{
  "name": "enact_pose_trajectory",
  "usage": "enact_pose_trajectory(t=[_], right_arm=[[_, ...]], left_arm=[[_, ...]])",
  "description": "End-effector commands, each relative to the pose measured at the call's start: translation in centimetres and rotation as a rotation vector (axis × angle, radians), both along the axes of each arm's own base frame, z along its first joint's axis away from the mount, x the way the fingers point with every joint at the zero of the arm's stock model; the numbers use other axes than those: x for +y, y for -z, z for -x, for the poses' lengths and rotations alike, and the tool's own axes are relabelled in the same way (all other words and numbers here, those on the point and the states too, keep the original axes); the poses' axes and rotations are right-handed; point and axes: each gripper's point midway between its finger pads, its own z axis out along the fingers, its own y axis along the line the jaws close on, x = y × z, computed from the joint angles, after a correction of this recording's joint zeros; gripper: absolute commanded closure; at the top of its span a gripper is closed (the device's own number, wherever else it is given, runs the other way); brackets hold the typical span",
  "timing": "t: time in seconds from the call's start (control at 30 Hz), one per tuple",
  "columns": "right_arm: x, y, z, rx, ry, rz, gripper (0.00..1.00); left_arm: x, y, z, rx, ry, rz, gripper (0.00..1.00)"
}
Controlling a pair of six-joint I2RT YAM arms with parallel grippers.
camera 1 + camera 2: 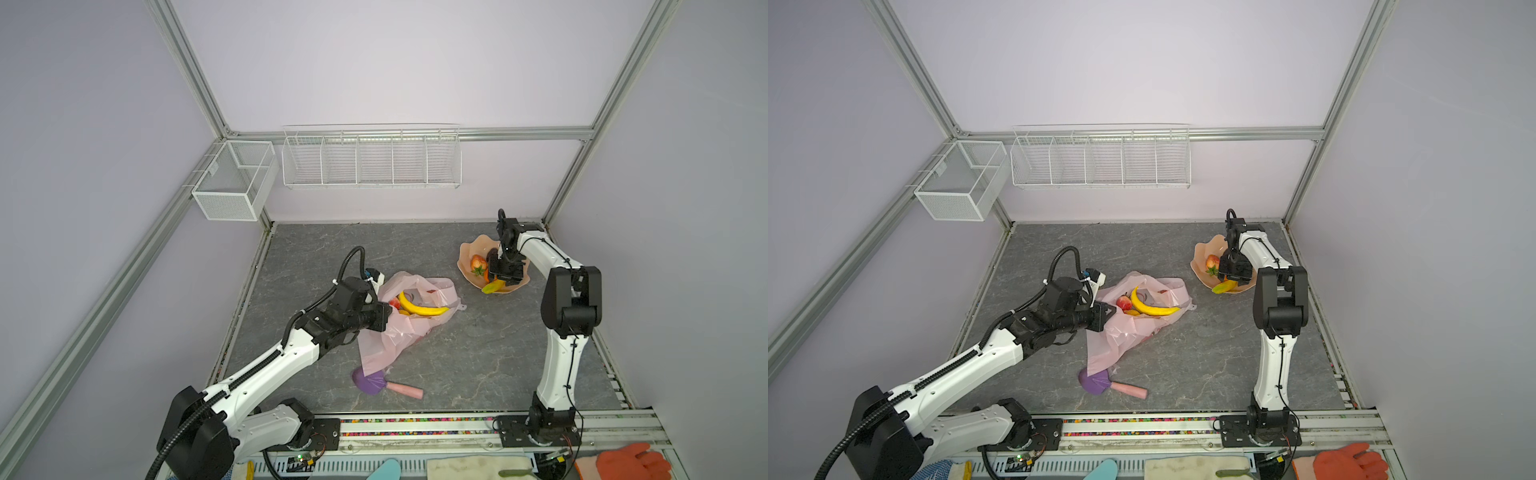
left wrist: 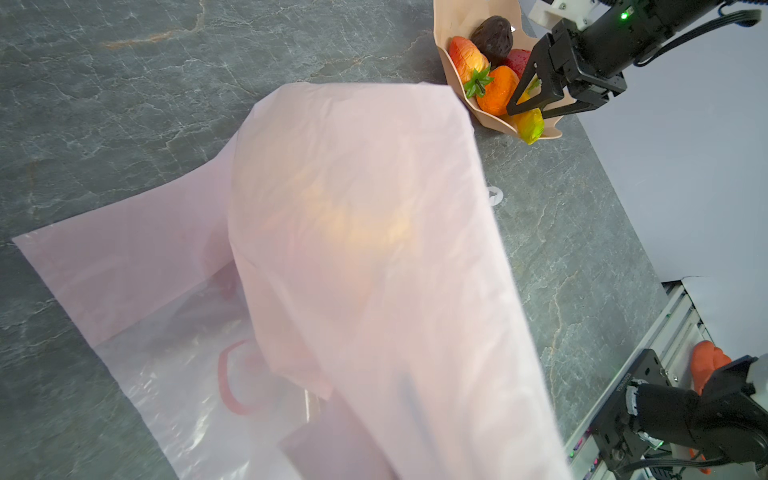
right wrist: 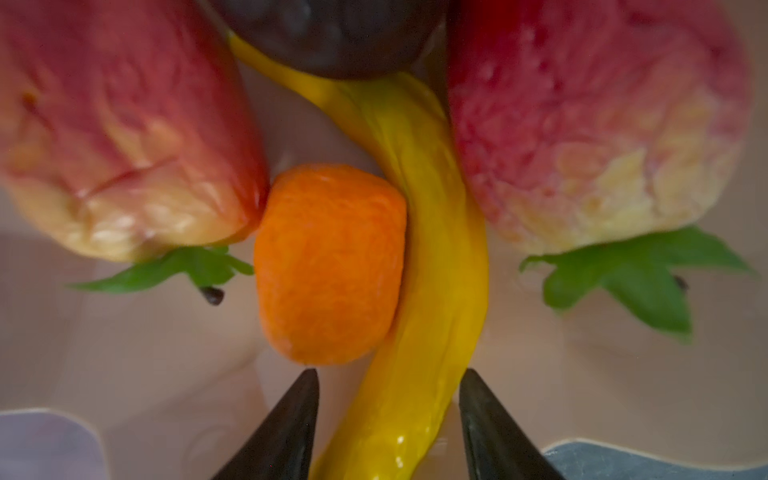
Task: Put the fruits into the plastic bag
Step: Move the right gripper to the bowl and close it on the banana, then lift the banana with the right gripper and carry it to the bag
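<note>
Both top views look down from high above the near edge toward the far wall (image 1: pixel 395 62), sharing the whole table (image 1: pixel 457 365). The left wrist camera peers close over the plastic bag (image 2: pixel 374 249) toward the far-right bowl (image 2: pixel 444 70) — the right wrist camera hangs very near above that bowl's fruits (image 3: pixel 328 266).

The worktop (image 1: pixel 478 353) is a dark grey slab veined like marble, seen in both top views (image 1: pixel 1204 353). Three things lie directly on it. A crumpled pale-pink plastic bag (image 1: pixel 390 336) sprawls near the middle – its lower part spread flat toward the front edge. A peach-coloured wavy-edged bowl (image 1: pixel 467 253) sits well apart from it, toward the far right corner. Near the front lies a purple round-headed utensil (image 1: pixel 374 382) with a pink handle, on its side – the bag's near corner overlaps its head.
</note>
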Motion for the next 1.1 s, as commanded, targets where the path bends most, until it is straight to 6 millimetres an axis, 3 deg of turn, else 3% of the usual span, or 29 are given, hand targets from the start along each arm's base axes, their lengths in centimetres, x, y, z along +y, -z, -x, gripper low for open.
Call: enact_pose_trajectory(t=[0.0, 0.13, 0.43, 0.73, 0.9, 1.07], right_arm=[[-0.4, 0.2, -1.0, -0.012, -0.008, 0.011, 0.51], [-0.3, 0.3, -1.0, 0.002, -0.012, 0.007, 0.66], [-0.3, -4.1, -1.0, -0.069, -0.025, 0.004, 0.74], [-1.4, -8.5, 0.2, -0.131, -0.038, 0.058, 0.75], [-1.7, -9.4, 0.6, -0.144, -0.037, 0.072, 0.75], [-0.4, -10.3, 0.5, -0.191, -0.059, 0.002, 0.76]], left_arm=[[-0.2, -1.2, -0.3, -0.032, 0.004, 0.005, 1.0], [-0.1, -1.4, -0.3, -0.035, 0.0, 0.004, 1.0], [0.0, -1.4, -0.2, -0.036, -0.003, 0.005, 1.0], [-0.2, -1.4, -0.2, -0.037, 0.005, 0.01, 1.0], [-0.4, -1.3, -0.3, -0.036, 0.015, 0.012, 1.0], [-0.6, -1.6, -0.3, -0.039, 0.018, 0.018, 1.0]])
